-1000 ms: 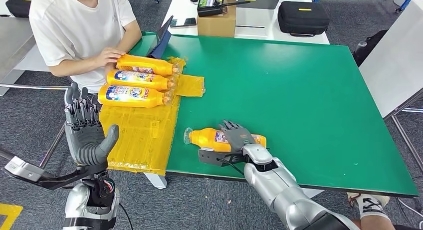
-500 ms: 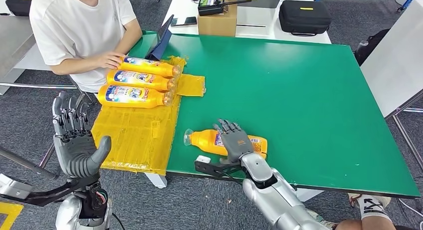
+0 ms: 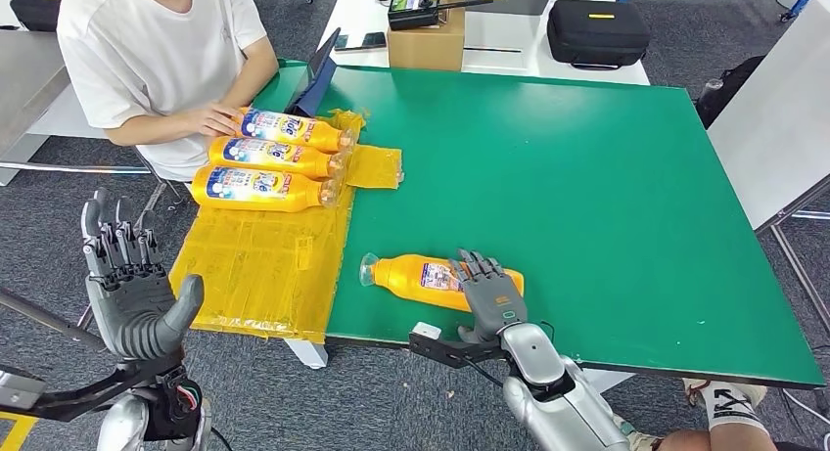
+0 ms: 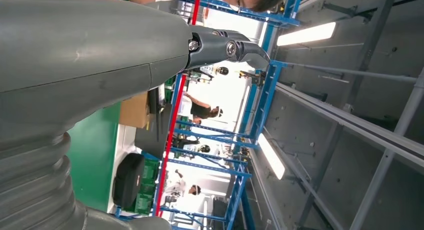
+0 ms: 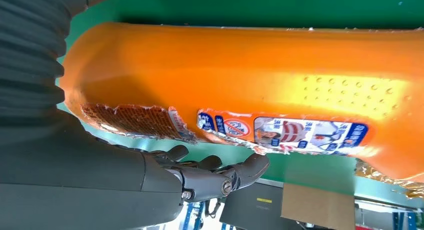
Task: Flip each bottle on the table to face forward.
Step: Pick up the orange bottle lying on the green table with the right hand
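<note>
An orange bottle (image 3: 416, 275) lies on its side near the front edge of the green table (image 3: 587, 177), cap to the left, label up. My right hand (image 3: 489, 290) rests on its base end with fingers laid flat over it, not wrapped around. The right wrist view shows the bottle (image 5: 240, 85) close up, with my fingers (image 5: 220, 177) straight beside it. Three more orange bottles (image 3: 274, 156) lie side by side on a yellow mat (image 3: 264, 265) at the table's left. My left hand (image 3: 132, 285) is raised off the table's left side, fingers spread, holding nothing.
A person in a white shirt (image 3: 147, 50) sits at the far left with a hand (image 3: 210, 118) on the farthest bottle. A dark tablet (image 3: 318, 79) stands behind the bottles. A cardboard box (image 3: 426, 45) and a black case (image 3: 592, 30) sit on the table beyond.
My right hand has slid from the bottle's middle back to its base end. My left hand has moved to the left. The person has turned the farthest bottle label up.
</note>
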